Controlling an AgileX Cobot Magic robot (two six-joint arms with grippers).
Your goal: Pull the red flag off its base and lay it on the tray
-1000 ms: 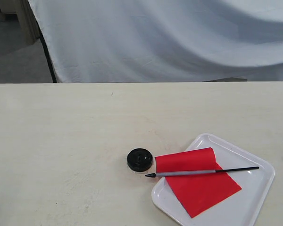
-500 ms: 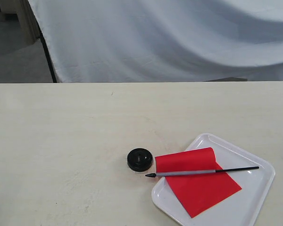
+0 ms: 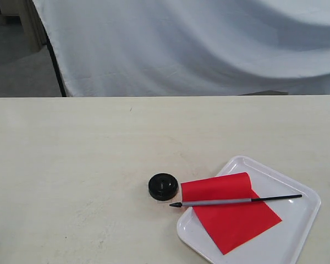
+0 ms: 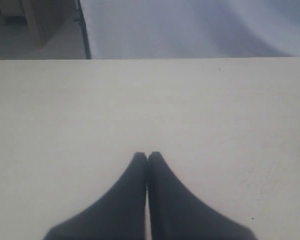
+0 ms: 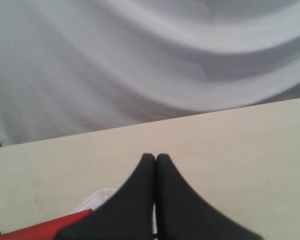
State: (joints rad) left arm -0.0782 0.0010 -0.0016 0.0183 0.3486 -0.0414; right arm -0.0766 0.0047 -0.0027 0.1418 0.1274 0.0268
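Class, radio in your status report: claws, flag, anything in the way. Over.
Left claw shut, empty. Right claw shut, empty. Red flag off base, lying on tray, pointed tip overhanging rim. Nothing in the way.

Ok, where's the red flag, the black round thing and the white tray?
Bright red cloth flag [image 3: 234, 220], exterior view, the cloth.
Round glossy black plastic base [image 3: 163, 186], exterior view, domed top.
White rectangular plastic tray [image 3: 300, 217], exterior view, bare floor.

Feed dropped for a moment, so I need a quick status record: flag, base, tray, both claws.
flag: off the base, lying flat on the tray, pole tip poking past the rim
base: on the table, just beside the tray
tray: holds only the flag
left claw: shut, empty
right claw: shut, empty
task: looks done
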